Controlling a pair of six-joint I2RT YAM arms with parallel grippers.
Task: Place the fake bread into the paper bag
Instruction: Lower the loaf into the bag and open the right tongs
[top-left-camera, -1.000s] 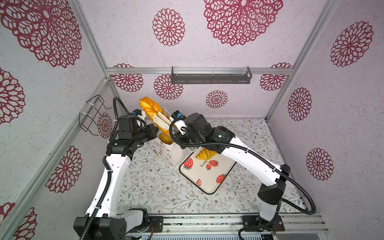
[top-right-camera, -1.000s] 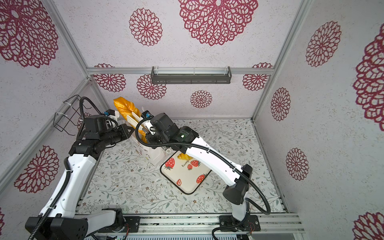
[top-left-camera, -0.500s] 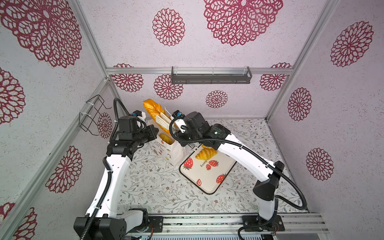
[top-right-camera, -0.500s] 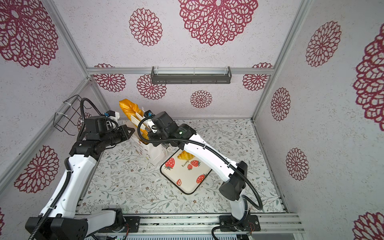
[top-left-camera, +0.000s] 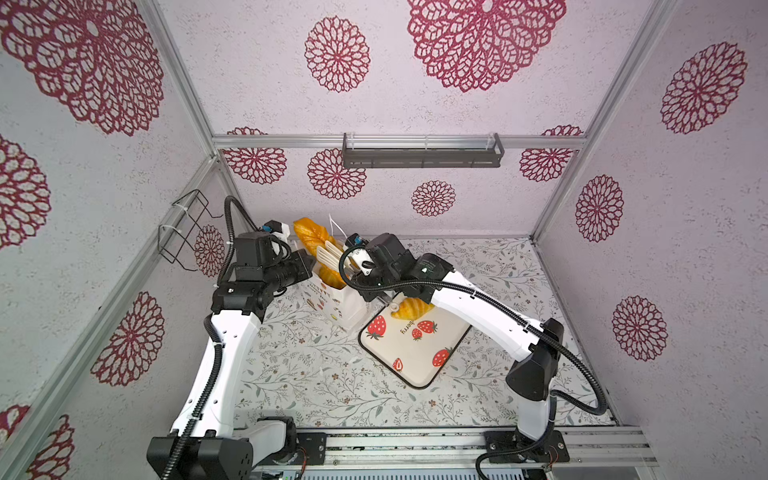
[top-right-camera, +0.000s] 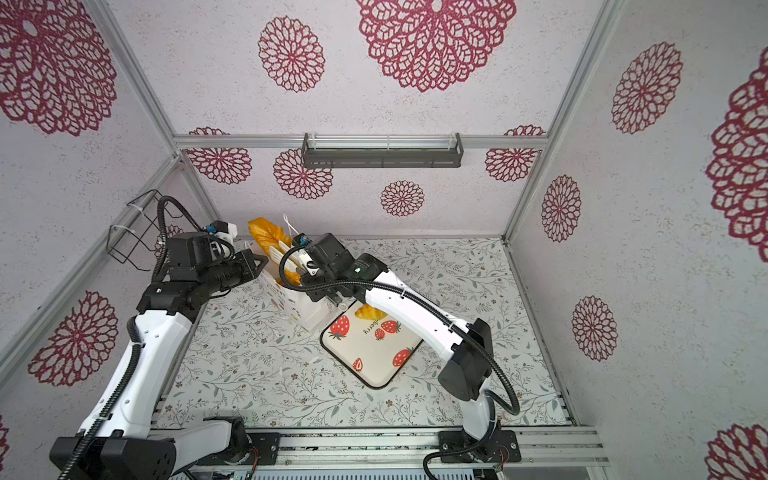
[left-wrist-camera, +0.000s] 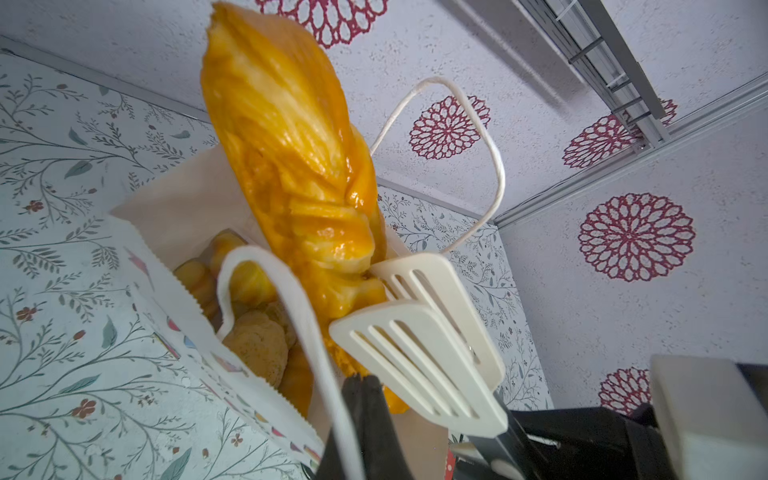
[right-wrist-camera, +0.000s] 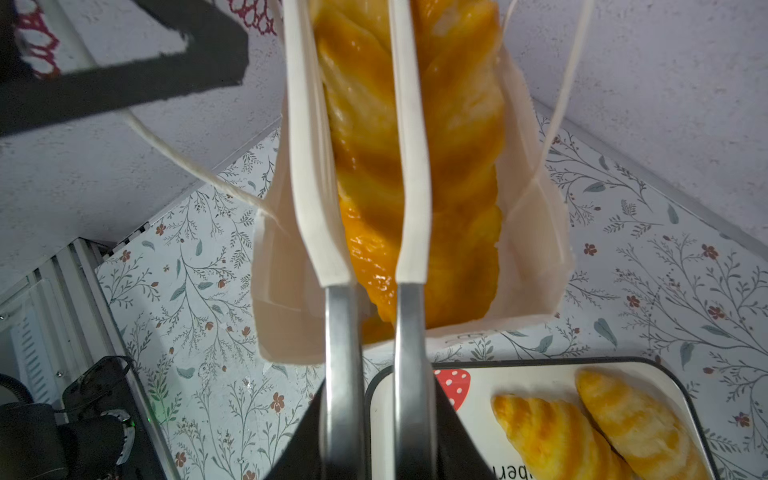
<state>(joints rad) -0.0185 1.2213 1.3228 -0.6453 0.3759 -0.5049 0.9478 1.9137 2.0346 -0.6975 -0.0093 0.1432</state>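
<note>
The long plaited loaf (top-left-camera: 309, 237) (top-right-camera: 264, 232) stands on end in the white paper bag (top-left-camera: 332, 303) (right-wrist-camera: 532, 266), its upper half sticking out. White slotted tongs (left-wrist-camera: 415, 345) (right-wrist-camera: 409, 166) clasp the loaf (right-wrist-camera: 457, 166). My right gripper (right-wrist-camera: 376, 436) (top-left-camera: 359, 266) holds the tongs' metal arms. At the bag's left rim my left gripper (left-wrist-camera: 365, 390) (top-left-camera: 309, 262) is shut on the cord handle (left-wrist-camera: 291, 299), holding it out. Round rolls (left-wrist-camera: 257, 345) lie inside the bag. Two croissants (right-wrist-camera: 548, 432) (right-wrist-camera: 636, 419) lie on the tray.
The strawberry-print tray (top-left-camera: 415, 357) (top-right-camera: 374, 365) lies right of the bag, almost touching it. The bag's other cord handle (left-wrist-camera: 494, 166) stands up behind the loaf. A wire basket (top-left-camera: 183, 232) hangs on the left wall and a grey shelf (top-left-camera: 422, 151) on the back wall.
The loaf has sunk lower into the bag and shifted a little right, carried by the tongs. The right arm has reached further towards the bag. The left gripper keeps its hold on the handle.
</note>
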